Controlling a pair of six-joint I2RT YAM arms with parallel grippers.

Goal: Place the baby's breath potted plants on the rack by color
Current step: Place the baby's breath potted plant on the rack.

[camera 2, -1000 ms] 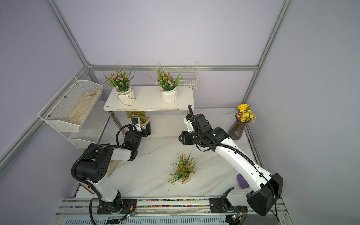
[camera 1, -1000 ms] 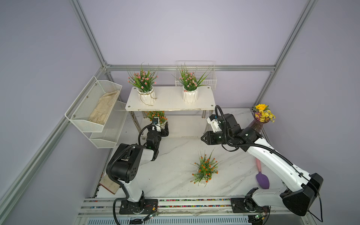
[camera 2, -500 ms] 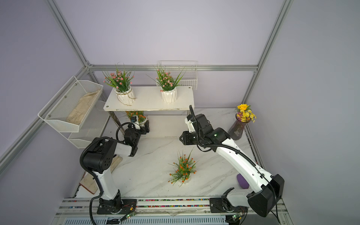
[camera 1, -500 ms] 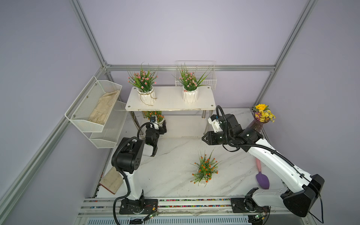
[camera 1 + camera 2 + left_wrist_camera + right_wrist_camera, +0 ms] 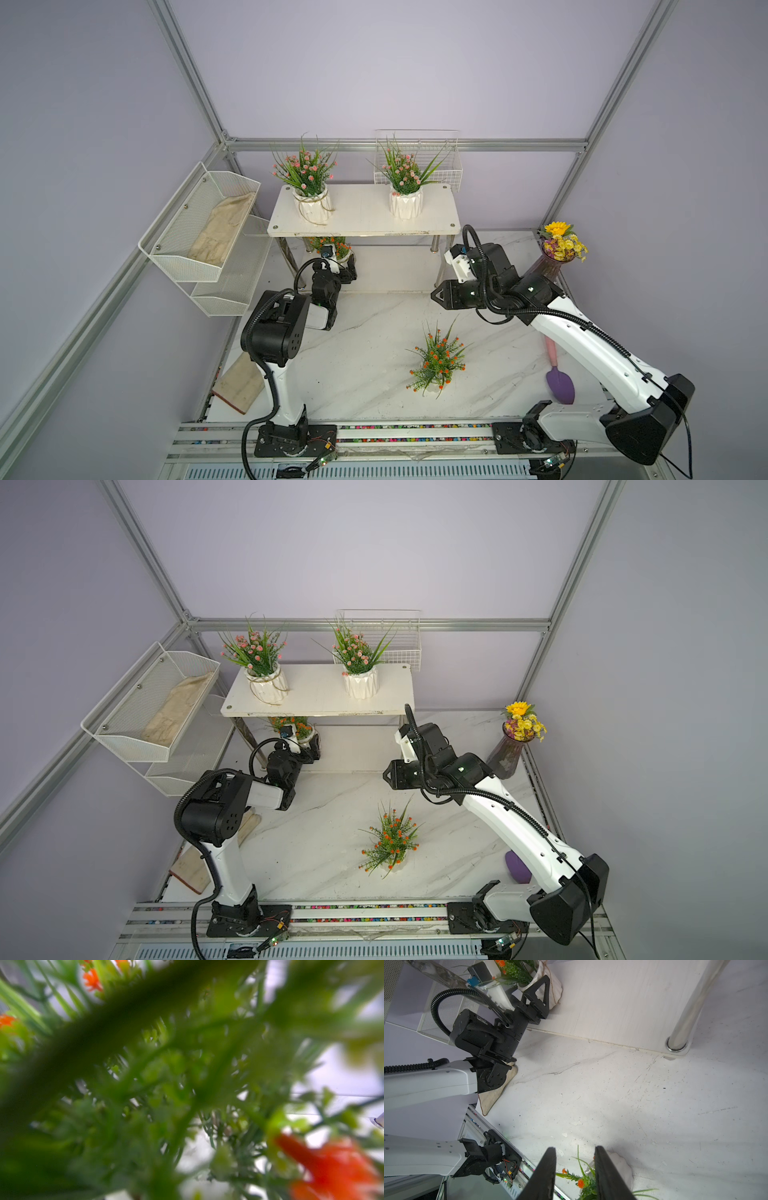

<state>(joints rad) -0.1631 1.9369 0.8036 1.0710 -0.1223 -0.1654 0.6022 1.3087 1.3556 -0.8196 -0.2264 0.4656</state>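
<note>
Your left hand (image 5: 343, 265) grips the orange plant's pot (image 5: 553, 987) at the left end of the rack's lower shelf (image 5: 395, 270): seat it flat, well in from the edge, before you release; your right hand (image 5: 575, 1148) hangs part-open, empty.

Rack (image 5: 320, 698): white, two boards on chrome legs, at the far side of the table (image 5: 316, 854).
Top board: pink plant (image 5: 254, 650) and second pink plant (image 5: 356, 652), white pots, well apart.
Lower board: orange plant (image 5: 291, 725), partly hidden; left tool (image 5: 308, 746) at its pot.
Table centre: second orange plant (image 5: 390, 841), upright.
Right tool (image 5: 388, 775): between rack and second orange plant, touching neither.
</note>
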